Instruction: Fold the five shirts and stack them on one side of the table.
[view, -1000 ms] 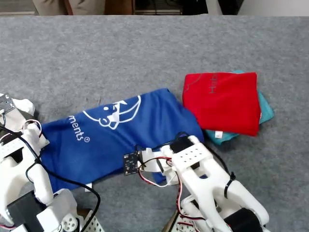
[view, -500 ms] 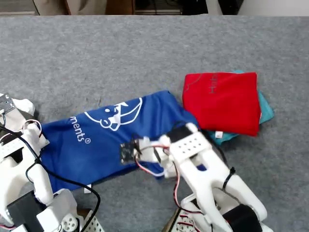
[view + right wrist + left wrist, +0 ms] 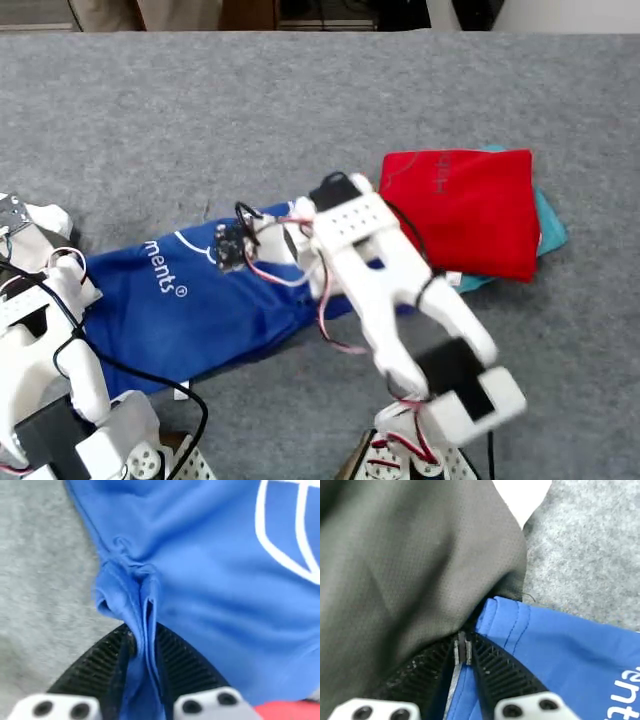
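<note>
The blue shirt point(image 3: 190, 310) lies spread across the near part of the grey counter point(image 3: 300, 110), its white print facing up. One end of it reaches the left arm point(image 3: 45, 340) at the counter's near left corner. The other end passes under the right arm point(image 3: 400, 300), which stretches over the middle of the shirt.

In the right wrist view, the right hand point(image 3: 142, 632) is clenched on a bunched fold of the blue shirt point(image 3: 225, 580). The cloth is gathered into a ridge between its ribbed fingers point(image 3: 95, 670), with bare counter point(image 3: 40, 580) beside the fold.

In the left wrist view, the left hand point(image 3: 464, 642) is clamped on the hemmed edge of the blue shirt point(image 3: 560, 650), and a strip of blue shows between the closed fingers point(image 3: 500, 670). A dark mesh cloth point(image 3: 410, 580) hangs against the same fingertips; whether it is caught in the grip as well, I cannot tell.

To the right of the blue shirt, a folded red shirt point(image 3: 460, 210) rests on a folded teal shirt point(image 3: 551, 228), whose edges show past its far and near sides. A corner of the red shirt point(image 3: 285, 712) also shows in the right wrist view.
</note>
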### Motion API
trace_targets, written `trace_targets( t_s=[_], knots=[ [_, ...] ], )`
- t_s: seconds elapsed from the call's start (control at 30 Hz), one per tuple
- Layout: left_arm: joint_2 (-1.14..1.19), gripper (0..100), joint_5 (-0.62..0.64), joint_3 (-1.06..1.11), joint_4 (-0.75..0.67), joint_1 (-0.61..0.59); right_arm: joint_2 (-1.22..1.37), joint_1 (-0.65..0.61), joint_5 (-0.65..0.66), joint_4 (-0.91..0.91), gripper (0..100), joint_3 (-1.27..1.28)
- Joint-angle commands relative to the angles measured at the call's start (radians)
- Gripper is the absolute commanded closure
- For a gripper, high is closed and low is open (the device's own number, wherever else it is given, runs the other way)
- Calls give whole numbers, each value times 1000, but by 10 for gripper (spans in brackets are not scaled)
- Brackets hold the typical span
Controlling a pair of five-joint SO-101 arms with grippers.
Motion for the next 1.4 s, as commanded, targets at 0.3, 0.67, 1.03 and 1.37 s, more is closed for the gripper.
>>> trace_targets(
  t_s=[0.3, 0.67, 1.03, 1.37],
  knots=[
    [-24, 982, 0, 0, -14, 9, 243, 2, 132, 44, 910, -332],
    [-24, 982, 0, 0, -14, 9, 76, 42, 100, 224, 376, -404],
    [-24, 982, 0, 0, -11, 8, -397, 74, 103, 279, 347, -68],
    [-24, 982, 3, -2, -9, 12, -564, 71, 138, 313, 917, 166]
  ],
)
